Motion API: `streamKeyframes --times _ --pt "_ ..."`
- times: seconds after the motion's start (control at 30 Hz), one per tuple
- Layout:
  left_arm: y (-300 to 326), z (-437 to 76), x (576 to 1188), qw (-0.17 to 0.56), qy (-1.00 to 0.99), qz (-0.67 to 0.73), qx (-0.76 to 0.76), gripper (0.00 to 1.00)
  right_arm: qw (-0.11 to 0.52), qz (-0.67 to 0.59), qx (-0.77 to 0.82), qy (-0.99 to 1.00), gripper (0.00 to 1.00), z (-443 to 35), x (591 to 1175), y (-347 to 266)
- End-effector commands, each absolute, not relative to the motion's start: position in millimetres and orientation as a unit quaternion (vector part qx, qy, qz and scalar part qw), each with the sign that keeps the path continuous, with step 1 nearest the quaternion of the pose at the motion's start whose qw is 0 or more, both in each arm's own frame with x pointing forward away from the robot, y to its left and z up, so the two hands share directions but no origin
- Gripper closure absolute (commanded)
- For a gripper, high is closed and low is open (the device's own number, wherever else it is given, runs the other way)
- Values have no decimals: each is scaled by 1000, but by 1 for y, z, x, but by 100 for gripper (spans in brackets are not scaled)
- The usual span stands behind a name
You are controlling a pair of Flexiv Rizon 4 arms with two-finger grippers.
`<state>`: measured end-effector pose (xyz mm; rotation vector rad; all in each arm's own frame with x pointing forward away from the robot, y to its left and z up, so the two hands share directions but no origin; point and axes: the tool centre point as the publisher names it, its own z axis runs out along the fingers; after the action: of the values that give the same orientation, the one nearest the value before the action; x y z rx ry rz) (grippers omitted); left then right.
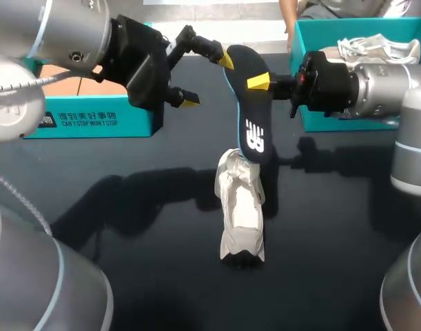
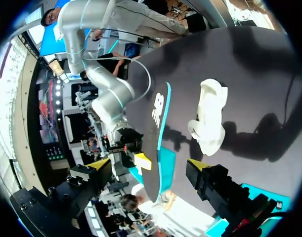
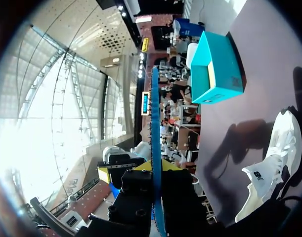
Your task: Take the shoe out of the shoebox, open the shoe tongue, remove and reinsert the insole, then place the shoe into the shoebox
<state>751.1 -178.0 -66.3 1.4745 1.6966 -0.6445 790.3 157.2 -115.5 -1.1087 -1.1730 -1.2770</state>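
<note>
A white sneaker [image 1: 241, 207] of soft, rumpled fabric with laces stands on its sole in the middle of the smooth black table [image 1: 127, 276], toe away from the robot. Its upper looks slack and creased around the opening, but the tongue's position is hard to make out.

Above the sneaker's far end hangs a flat black insole [image 1: 248, 103], long and rounded, with a thin blue rim and a white logo on its face. It is nearly upright and tilted slightly. Its lower end overlaps the sneaker's toe in the head view, and whether it touches or enters the sneaker cannot be told.

The right gripper [image 1: 260, 81] reaches in from the sneaker's right and is clamped on the insole's upper half. One yellow tip lies on the near face and the other is hidden behind it. In the right wrist view the insole shows edge-on as a blue line pinched between the fingers.

The left gripper [image 1: 207, 81] is up and left of the sneaker, its fingers spread wide. One tip is at the insole's top edge and the other is well clear of it.

Far left of the sneaker sits a teal cardboard shoebox [image 1: 93, 121], partly hidden by the left arm. Far right, a second teal box [image 1: 334, 121] holds another white shoe [image 1: 375, 48], cut off by the right arm.
</note>
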Motion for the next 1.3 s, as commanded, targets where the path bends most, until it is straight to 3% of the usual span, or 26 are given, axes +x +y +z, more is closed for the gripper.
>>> streamKeyframes --times 0.03,0.13,0.27,0.33,0.5,0.6,0.9,1.3 --pt "-176 -79 747 557 546 -390 489 0 518 -532 -460 -488 100 -115 790 159" --pt "-179 -80 748 569 538 -391 483 0 521 -533 -457 -485 100 -114 788 161" --pt "-184 -86 752 574 528 -400 482 16 525 -533 -454 -483 100 -114 788 163" --pt "-187 -88 754 574 525 -401 484 29 527 -532 -454 -483 100 -114 788 165" --pt "-194 -92 763 570 522 -410 483 33 534 -520 -452 -490 100 -114 782 168" --pt "-197 -94 771 567 520 -414 487 45 536 -514 -452 -494 100 -117 778 168" --pt "-202 -96 791 559 519 -415 495 51 539 -512 -451 -493 100 -115 774 167" --pt "-200 -103 798 547 525 -412 505 51 539 -512 -452 -493 100 -115 776 170"
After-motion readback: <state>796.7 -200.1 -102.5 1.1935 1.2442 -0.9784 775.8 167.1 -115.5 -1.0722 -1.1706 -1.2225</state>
